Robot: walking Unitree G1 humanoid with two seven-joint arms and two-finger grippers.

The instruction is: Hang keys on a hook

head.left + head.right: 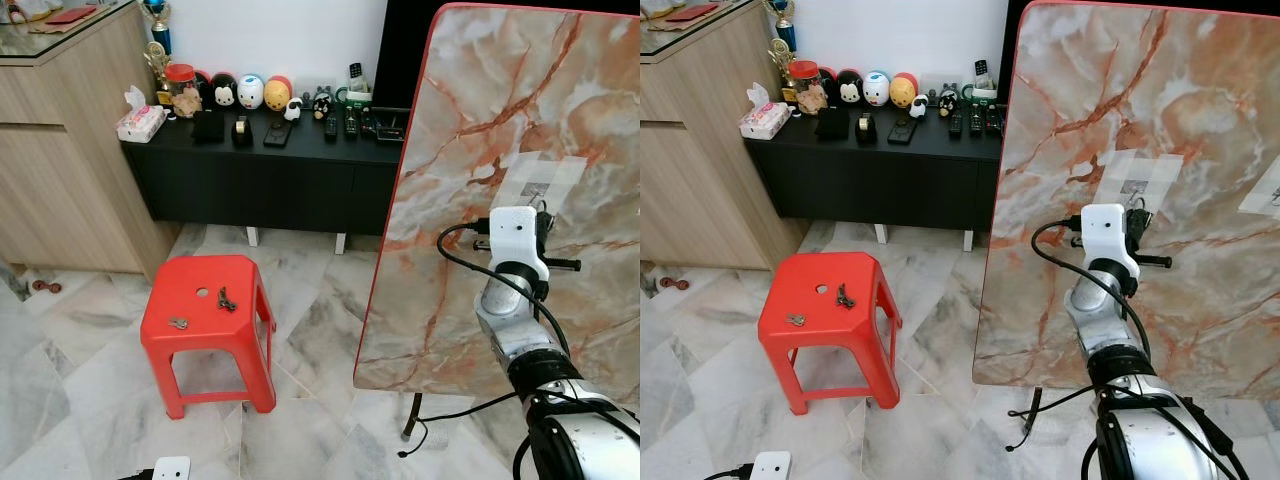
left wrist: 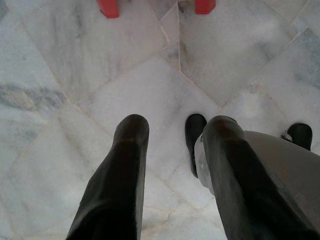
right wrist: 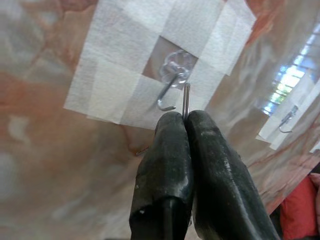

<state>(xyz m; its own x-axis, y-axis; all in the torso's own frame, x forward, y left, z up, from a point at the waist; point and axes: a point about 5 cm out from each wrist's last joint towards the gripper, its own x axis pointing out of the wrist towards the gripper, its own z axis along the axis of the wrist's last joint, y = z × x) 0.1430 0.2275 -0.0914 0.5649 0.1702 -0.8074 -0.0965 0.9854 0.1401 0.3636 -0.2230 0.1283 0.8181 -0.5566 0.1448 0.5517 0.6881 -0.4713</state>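
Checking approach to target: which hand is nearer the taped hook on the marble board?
Right. The right hand is at the hook, fingers shut on a key ring beside it. The left hand hangs low over the floor.

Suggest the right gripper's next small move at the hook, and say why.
Probably nudge the key ring sideways over the hook's upturned tip, then lower it. The right gripper is shut on the ring, which stands just beside the hook on the taped marble board, not yet over it.
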